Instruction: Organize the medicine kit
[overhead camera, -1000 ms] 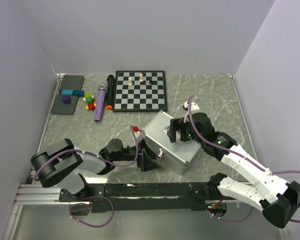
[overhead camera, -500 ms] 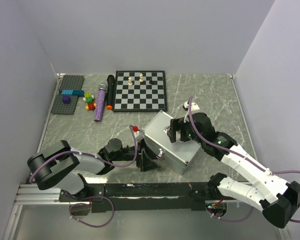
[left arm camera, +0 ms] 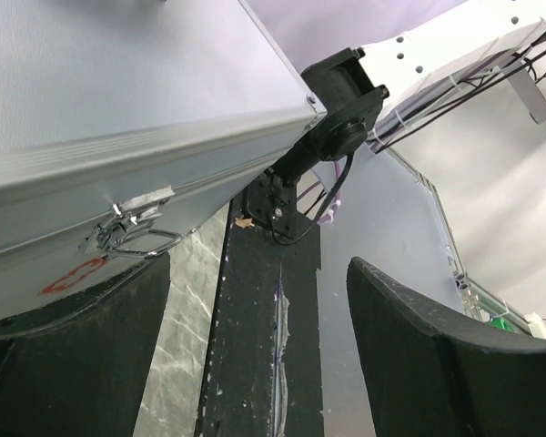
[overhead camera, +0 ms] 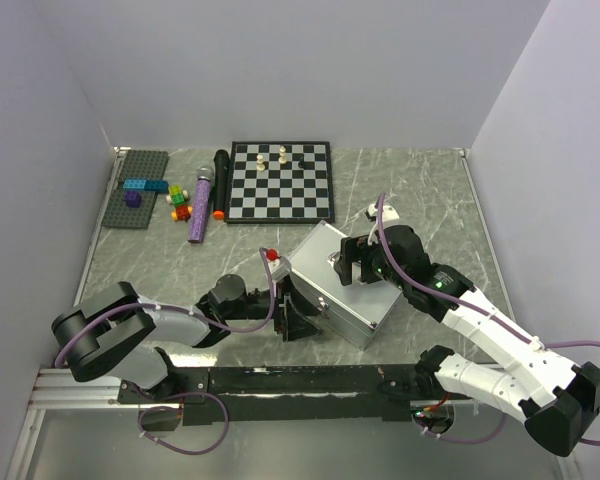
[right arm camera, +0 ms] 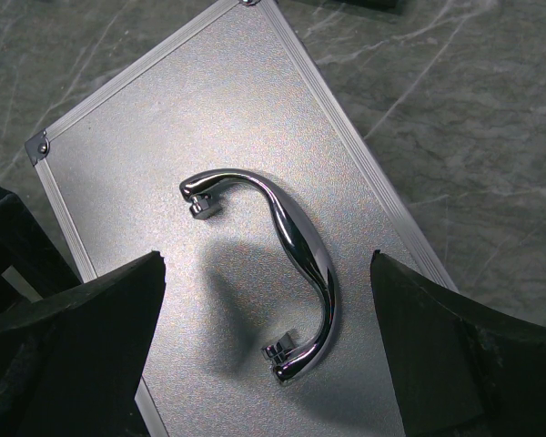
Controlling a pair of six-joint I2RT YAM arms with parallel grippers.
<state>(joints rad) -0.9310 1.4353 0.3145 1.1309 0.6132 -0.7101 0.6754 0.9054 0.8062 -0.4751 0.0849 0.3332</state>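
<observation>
Medicine kit (left arm camera: 118, 91) is cut off by the top and left edges in the left wrist view. Its red emblem (left arm camera: 73, 273) is blurred and cannot be read. In the right wrist view the lid is cropped at the bottom edge, and parts are hidden behind the right tool (right arm camera: 266, 273). From above, the kit's front is masked by the left tool (overhead camera: 298, 320). Chess pieces (overhead camera: 281, 156) are too small to be identified.

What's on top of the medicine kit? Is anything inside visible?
A chrome handle lies on the medicine kit lid, with the open right tool over it. The lid is shut, so the inside is hidden.
</observation>
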